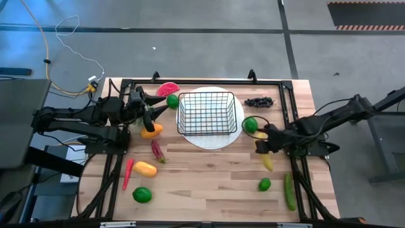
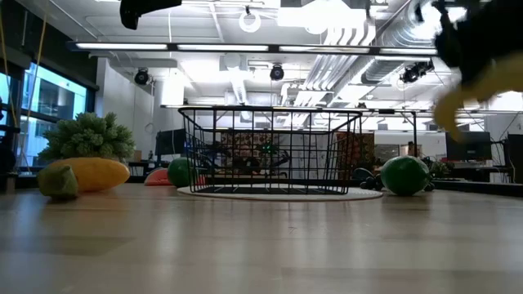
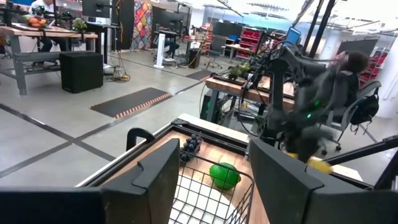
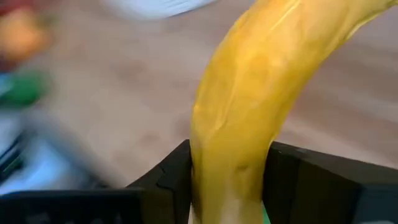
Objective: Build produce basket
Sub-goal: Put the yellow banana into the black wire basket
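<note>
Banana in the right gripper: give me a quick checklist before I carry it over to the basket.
1. Grip: right gripper is shut on the banana, fingers on both sides. Ok.
2. Lift: in the low view the banana hangs well above the table. Ok.
3. Basket: sits on the white plate, open top, nothing seen inside. Ok.
4. Path: a lime lies by the plate between gripper and basket; pass above it. Ok if kept high.
5. Left gripper: open, near the basket's left side. Cannot tell if it clears the drop.
</note>
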Controlling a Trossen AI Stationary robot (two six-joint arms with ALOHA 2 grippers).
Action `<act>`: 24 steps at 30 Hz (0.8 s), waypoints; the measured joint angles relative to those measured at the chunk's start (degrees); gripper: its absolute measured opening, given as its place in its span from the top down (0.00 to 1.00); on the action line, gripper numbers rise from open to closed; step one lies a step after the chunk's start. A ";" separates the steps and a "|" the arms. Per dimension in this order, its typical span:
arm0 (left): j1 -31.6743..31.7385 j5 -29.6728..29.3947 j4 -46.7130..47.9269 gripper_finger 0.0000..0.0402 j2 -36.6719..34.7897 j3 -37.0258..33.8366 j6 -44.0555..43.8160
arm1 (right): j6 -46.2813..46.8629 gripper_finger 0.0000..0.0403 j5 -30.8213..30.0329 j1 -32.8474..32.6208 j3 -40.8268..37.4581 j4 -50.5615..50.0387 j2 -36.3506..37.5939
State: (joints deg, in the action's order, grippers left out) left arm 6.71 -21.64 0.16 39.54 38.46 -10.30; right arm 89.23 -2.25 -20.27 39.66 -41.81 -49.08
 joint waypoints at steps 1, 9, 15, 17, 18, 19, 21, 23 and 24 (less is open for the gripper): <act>0.00 0.01 0.02 0.54 -0.01 0.00 -0.01 | -3.12 0.70 1.08 0.00 0.41 3.96 0.32; -0.03 7.91 -4.25 0.54 -0.21 0.00 -5.09 | -34.32 0.70 -6.64 0.79 0.83 36.95 -3.03; -0.03 16.24 -11.10 0.54 -0.23 0.02 -7.09 | -53.69 0.70 -10.79 7.82 0.83 51.31 -4.17; -0.03 16.54 -10.04 0.54 -0.16 0.78 -6.35 | -56.83 0.70 -10.78 10.75 0.85 52.84 -4.15; -0.03 16.45 -8.70 0.54 -0.11 1.50 -5.66 | -57.79 0.70 -10.56 12.17 0.85 52.88 -4.09; -0.03 16.12 -7.12 0.54 0.05 2.43 -4.92 | -58.29 0.70 -9.78 13.44 0.94 52.76 -4.09; -0.03 15.25 -3.35 0.54 0.66 4.60 -3.76 | -59.99 0.70 -7.69 15.86 2.50 50.35 -4.18; -0.03 14.37 0.97 0.54 1.48 6.79 -2.50 | -64.10 0.70 -4.64 17.75 5.05 47.00 -4.59; -0.03 14.00 2.75 0.54 2.02 7.84 -1.94 | -66.15 0.70 -3.95 18.56 6.57 44.76 -4.80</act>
State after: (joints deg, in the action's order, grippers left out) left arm 6.68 -7.64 2.91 41.56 46.30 -12.23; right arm 23.08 -6.20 -1.71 46.23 2.95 -53.87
